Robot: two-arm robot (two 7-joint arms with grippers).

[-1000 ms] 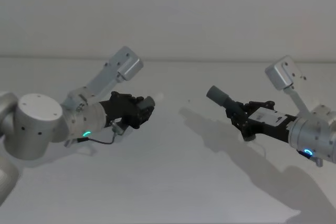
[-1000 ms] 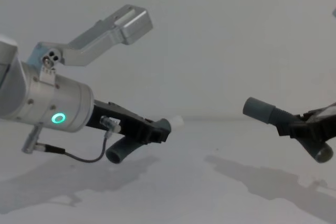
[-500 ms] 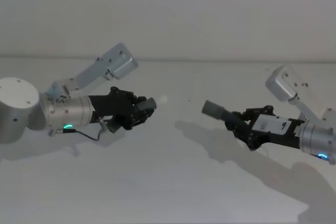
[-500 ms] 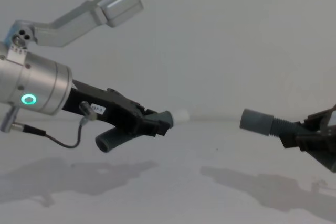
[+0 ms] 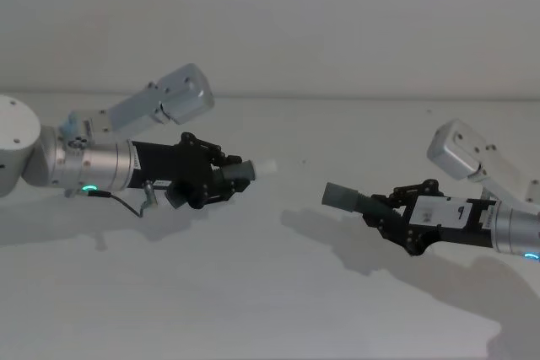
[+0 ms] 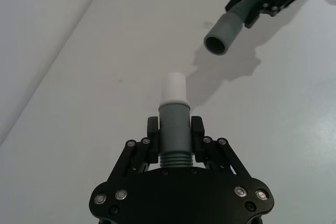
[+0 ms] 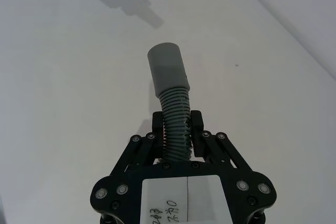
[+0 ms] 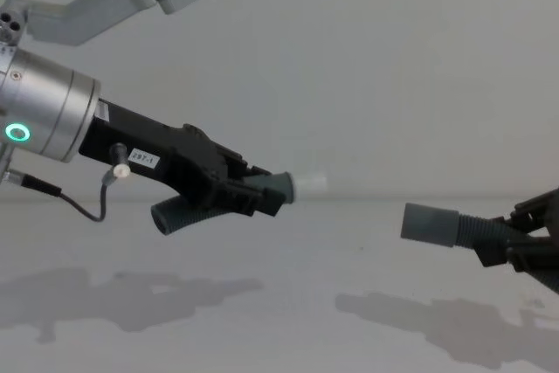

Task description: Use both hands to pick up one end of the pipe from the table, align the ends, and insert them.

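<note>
Above the table (image 5: 211, 309), we hold our left gripper (image 5: 226, 176) clamped on the white-tipped pipe piece (image 5: 243, 171) and our right gripper (image 5: 384, 215) clamped on the ribbed bend of the sleeved pipe piece (image 5: 348, 199); white tip (image 5: 265, 165) and sleeve mouth (image 5: 327, 195) point toward each other, apart

Two grippers (image 5: 222, 176) (image 5: 378, 210), two pipe pieces (image 5: 242, 172) (image 5: 342, 197), one table (image 5: 270, 301).

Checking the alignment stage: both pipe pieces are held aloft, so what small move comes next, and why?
Probably lift the right end effector slightly: in the chest view the mouth of its sleeve piece sits lower than the white tip of the tipped piece in the left end effector, across a gap.
</note>
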